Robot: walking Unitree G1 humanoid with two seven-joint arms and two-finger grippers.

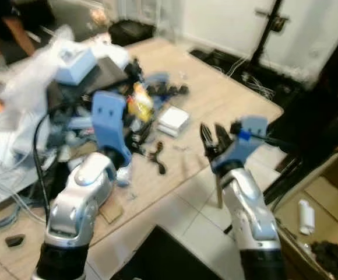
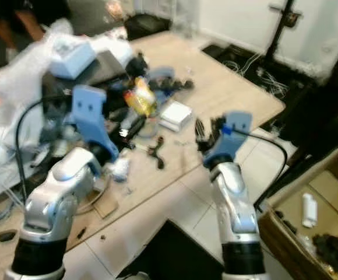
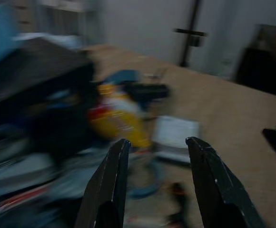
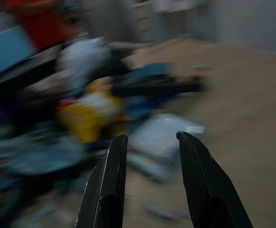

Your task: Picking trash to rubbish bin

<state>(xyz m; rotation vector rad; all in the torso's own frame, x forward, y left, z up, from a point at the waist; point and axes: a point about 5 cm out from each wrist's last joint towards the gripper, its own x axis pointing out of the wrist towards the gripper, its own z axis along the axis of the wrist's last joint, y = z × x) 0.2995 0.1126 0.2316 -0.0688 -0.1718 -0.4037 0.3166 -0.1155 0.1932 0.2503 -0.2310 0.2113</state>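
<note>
Both hands open, empty.

A matt, wood-grained board is lying under the clutter, where a glossy yellow plastic wrapper is shining beside a smooth white box, crinkled clear plastic film is showing beyond them, and a dull brown cardboard box is standing off the board's edge.

Your right end effector holds its two black fingers apart with nothing between them, above the tan tabletop. Beyond them, blurred, lie a pale flat box, a yellow packet and dark clutter.
</note>
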